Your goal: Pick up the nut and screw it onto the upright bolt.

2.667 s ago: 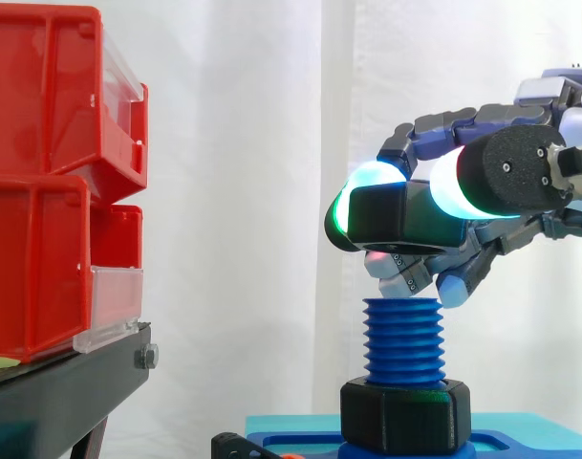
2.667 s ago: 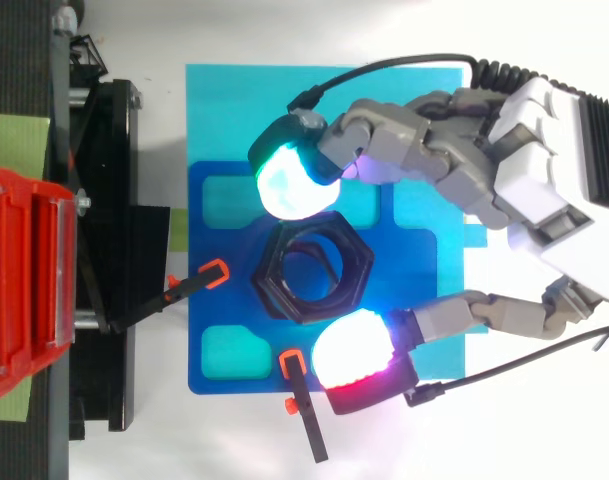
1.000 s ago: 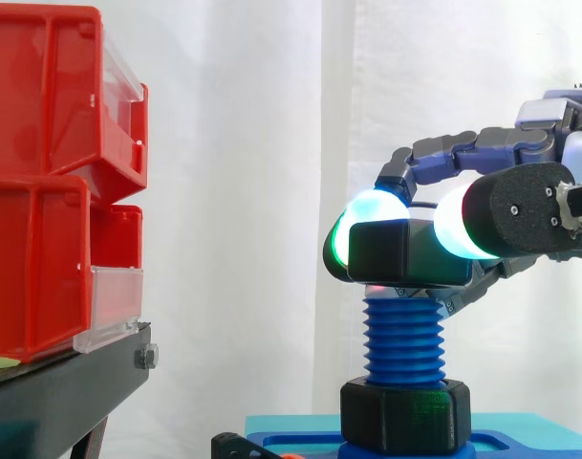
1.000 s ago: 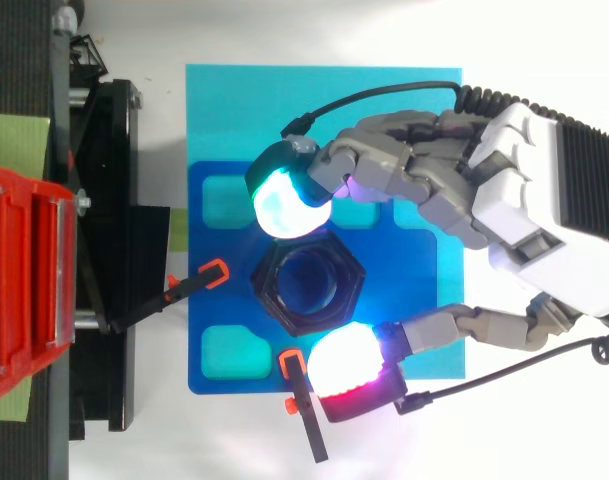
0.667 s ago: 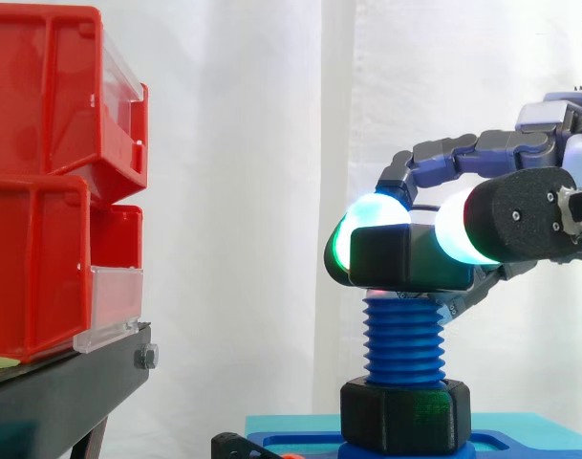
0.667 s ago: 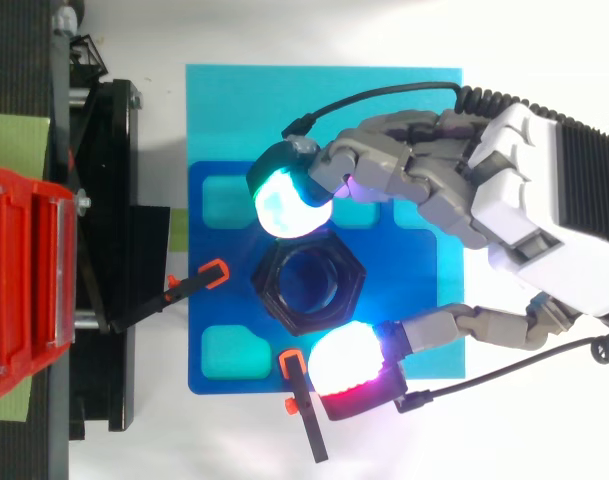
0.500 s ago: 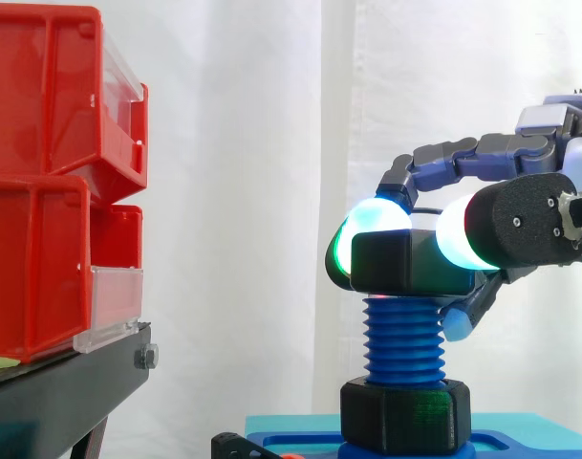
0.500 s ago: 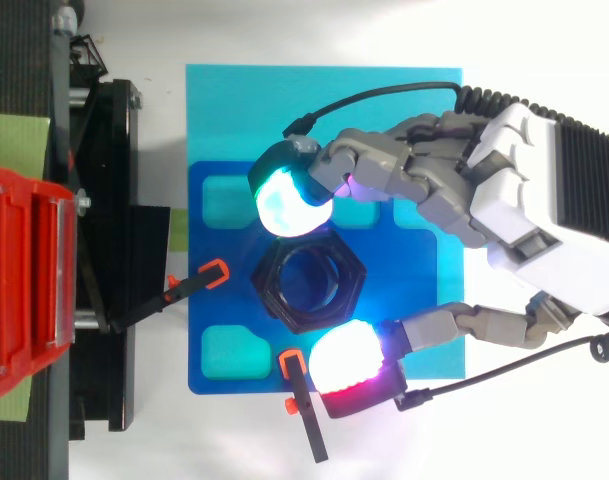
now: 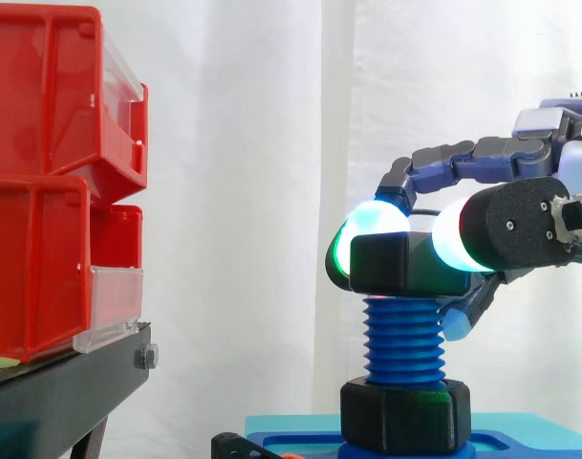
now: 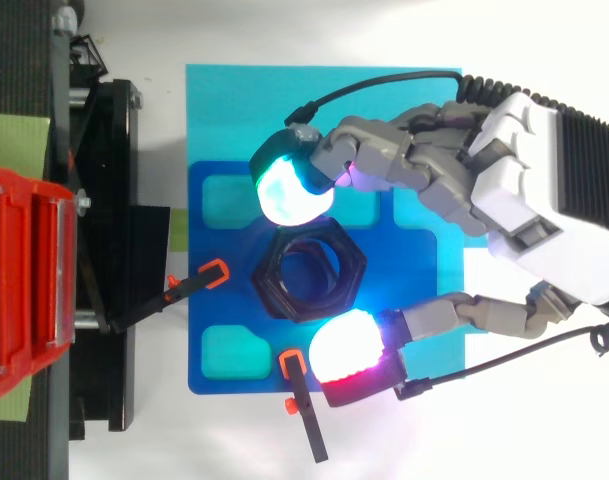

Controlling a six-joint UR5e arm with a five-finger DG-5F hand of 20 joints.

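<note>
Black nut (image 9: 396,266) between curled fingers (image 10: 294,190)

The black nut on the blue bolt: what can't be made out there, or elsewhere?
- Whether the nut has caught the bolt's thread: side view, the nut's own body covers the bolt's top.
- The bolt's foot: side view, a lower black nut surrounds it.
- The hand's wrist: both views, cut by the right edge.
- The red bins' contents: side view, their walls hide them.
</note>
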